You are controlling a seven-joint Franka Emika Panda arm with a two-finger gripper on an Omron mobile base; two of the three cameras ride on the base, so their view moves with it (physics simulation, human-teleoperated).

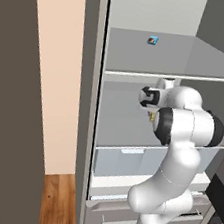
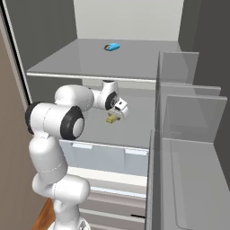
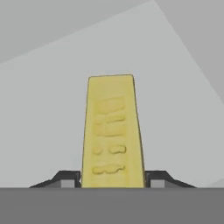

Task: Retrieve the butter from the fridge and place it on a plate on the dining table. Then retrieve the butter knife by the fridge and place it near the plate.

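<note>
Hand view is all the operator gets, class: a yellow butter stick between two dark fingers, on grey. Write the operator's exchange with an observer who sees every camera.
Operator: Where does the butter lie?
Observer: The butter lies on the middle fridge shelf, with a pale drawer under it.
Operator: Is anything above it?
Observer: A small blue packet lies on the upper shelf, well apart from the butter.

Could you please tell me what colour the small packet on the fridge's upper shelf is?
The packet is mostly blue with a red patch, clearest in the left base view.
</note>
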